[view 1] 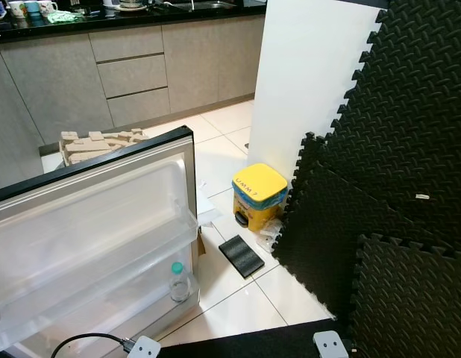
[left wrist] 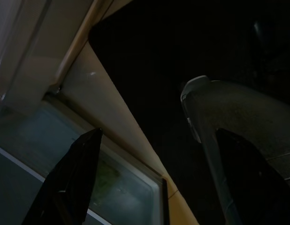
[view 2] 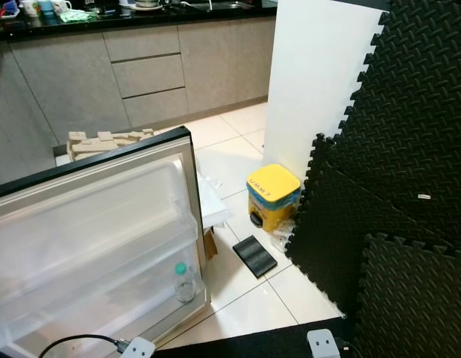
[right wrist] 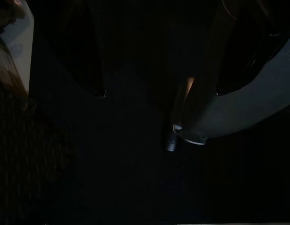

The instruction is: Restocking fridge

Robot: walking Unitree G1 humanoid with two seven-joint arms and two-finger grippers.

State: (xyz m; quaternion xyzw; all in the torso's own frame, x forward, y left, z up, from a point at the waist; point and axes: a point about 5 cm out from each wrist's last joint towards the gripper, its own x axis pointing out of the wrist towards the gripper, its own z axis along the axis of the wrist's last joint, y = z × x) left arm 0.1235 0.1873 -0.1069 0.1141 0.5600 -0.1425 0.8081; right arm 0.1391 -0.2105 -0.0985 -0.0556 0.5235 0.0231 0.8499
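The fridge door (view 1: 81,216) stands open at the left, its pale inner side facing me. A clear water bottle (view 1: 179,282) with a teal cap stands upright in the door's lower shelf (view 1: 104,283), at its right end. Both arms hang idle low down. In the dark left wrist view, my left gripper (left wrist: 159,133) is open beside the fridge's lower edge. My right gripper (right wrist: 161,93) is open too, over dark floor, with nothing between its fingers.
A yellow pedal bin (view 1: 259,195) stands on the tiled floor by a white panel (view 1: 305,82). Black foam mats (view 1: 394,186) lean along the right. A small black pad (view 1: 241,255) lies on the tiles. Kitchen cabinets (view 1: 133,71) line the back; cardboard packing (view 1: 96,143) sits behind the door.
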